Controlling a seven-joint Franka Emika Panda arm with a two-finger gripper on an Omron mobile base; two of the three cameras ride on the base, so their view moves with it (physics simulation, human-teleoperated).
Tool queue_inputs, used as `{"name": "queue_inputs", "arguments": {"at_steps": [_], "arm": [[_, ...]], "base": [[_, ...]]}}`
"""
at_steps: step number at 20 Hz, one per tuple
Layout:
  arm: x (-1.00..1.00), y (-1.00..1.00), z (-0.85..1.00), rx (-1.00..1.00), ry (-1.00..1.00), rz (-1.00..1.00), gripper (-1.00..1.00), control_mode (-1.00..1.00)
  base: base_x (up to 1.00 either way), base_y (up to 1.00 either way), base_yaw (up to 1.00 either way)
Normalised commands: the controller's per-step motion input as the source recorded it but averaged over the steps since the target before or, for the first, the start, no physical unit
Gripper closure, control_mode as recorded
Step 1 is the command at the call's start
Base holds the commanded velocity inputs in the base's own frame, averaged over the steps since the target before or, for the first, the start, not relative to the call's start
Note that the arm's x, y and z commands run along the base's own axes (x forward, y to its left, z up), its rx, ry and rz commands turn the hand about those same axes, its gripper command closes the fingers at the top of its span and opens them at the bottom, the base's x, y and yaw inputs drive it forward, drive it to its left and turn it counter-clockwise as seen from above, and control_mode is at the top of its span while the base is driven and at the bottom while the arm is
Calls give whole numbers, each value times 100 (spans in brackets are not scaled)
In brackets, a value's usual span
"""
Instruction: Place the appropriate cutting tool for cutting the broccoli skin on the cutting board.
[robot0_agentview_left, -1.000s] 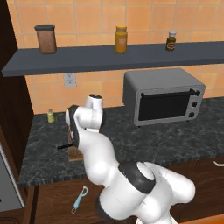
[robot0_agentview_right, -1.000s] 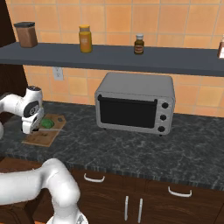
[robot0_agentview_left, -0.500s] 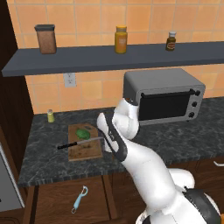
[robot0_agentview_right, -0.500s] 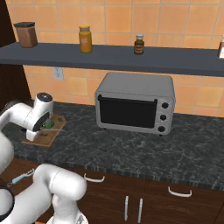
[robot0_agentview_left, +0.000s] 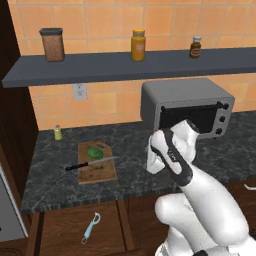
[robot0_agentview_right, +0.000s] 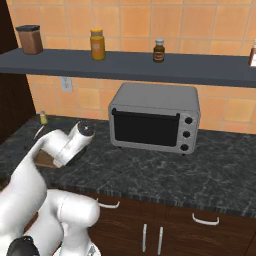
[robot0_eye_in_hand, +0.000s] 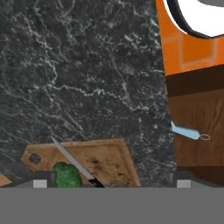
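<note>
The cutting tool, a knife with a black handle and slim silver blade, lies slantwise across the brown cutting board on the dark counter. Its handle sticks out past the board's left edge. The broccoli sits on the board's far end, just behind the blade. My gripper hangs over the counter to the right of the board, open and holding nothing. In the hand view the board, the knife and the broccoli lie low, just above my widely spread gripper.
A grey toaster oven stands at the back right behind my arm. A small light-blue peeler lies in the open drawer below the counter. A small yellow bottle stands by the wall. Jars line the shelf above.
My arm has swung from over the board to the right. The knife stays lying on the board beside the broccoli. The gripper stays open.
</note>
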Motion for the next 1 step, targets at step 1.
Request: {"name": "queue_inputs", "arguments": {"at_steps": [1], "arm": [[20,-100,11,18,0,-11,-100,-100]], "base": [[0,0,0]]}}
